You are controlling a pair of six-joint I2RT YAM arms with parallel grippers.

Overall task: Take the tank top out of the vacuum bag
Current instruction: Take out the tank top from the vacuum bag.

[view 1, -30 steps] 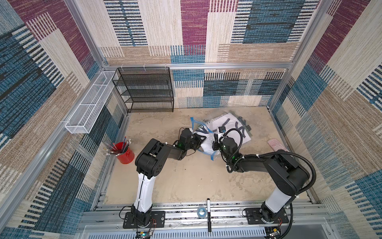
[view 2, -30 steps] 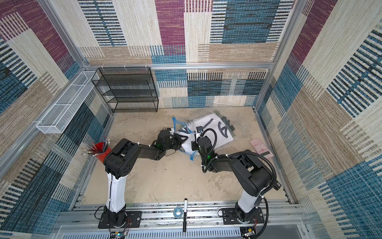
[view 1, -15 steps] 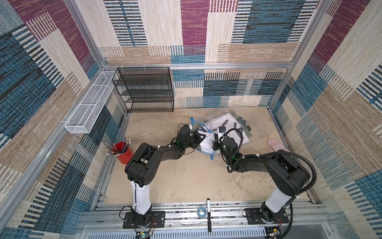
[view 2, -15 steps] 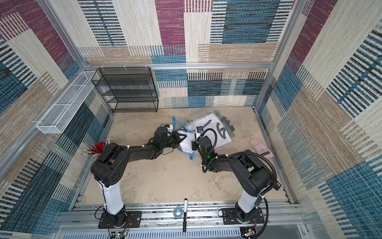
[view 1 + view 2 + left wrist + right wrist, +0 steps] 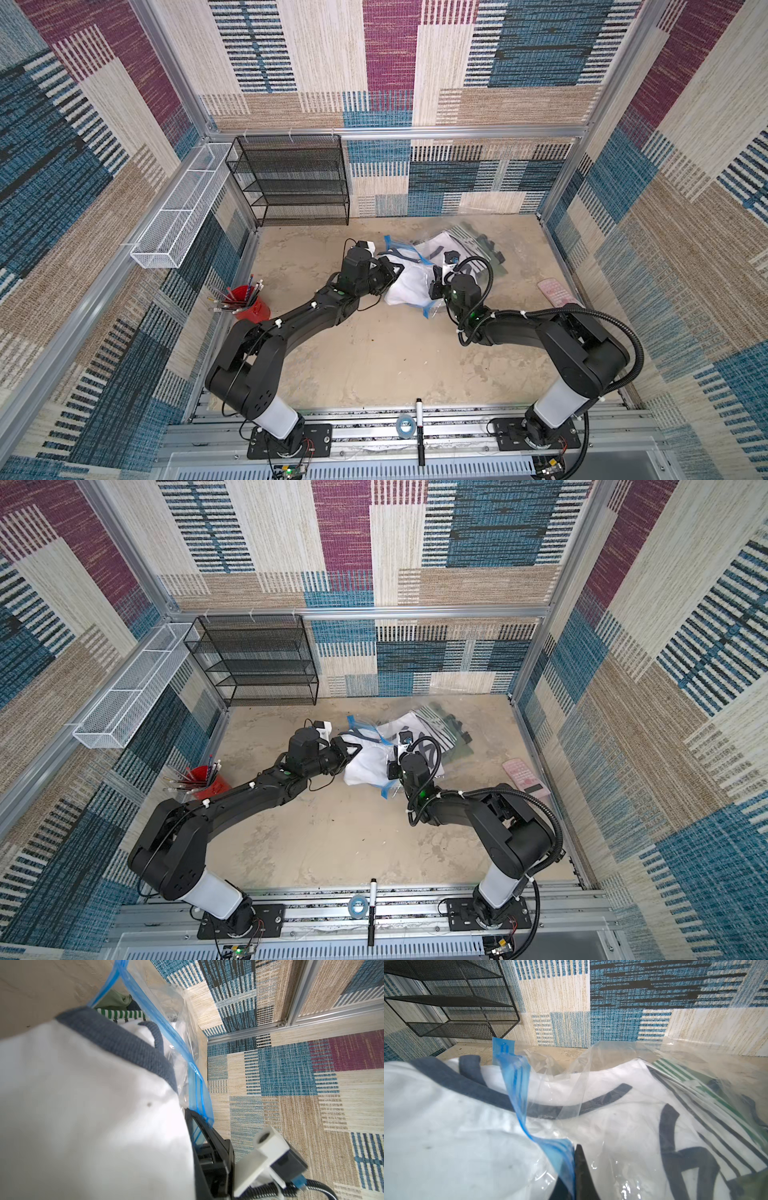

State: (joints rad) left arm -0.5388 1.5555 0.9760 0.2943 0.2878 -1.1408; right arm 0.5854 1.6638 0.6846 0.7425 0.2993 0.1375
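Observation:
The vacuum bag [image 5: 446, 243] [image 5: 415, 725] lies crinkled at the middle back of the table, its blue zip strip [image 5: 517, 1093] [image 5: 180, 1047] standing open. The tank top [image 5: 409, 284] [image 5: 368, 766], white with dark grey trim, hangs partly out of the bag's mouth toward the left. My left gripper [image 5: 392, 270] [image 5: 347, 750] is shut on the tank top [image 5: 83, 1105], whose cloth hides most of the jaws in the left wrist view. My right gripper [image 5: 434, 286] [image 5: 392, 769] [image 5: 574, 1159] is shut on the blue zip strip. More of the tank top [image 5: 436, 1126] shows through the plastic.
Green-striped and olive clothes [image 5: 482, 249] lie deeper in the bag. A black mesh rack [image 5: 291, 183] stands at the back left, and a white wire basket [image 5: 183, 208] hangs on the left wall. A red pencil cup [image 5: 253, 305] stands left. A pink card [image 5: 557, 291] lies right.
My left arm has raised its gripper higher and drawn back to the left, pulling more white cloth out of the bag. The right arm holds still.

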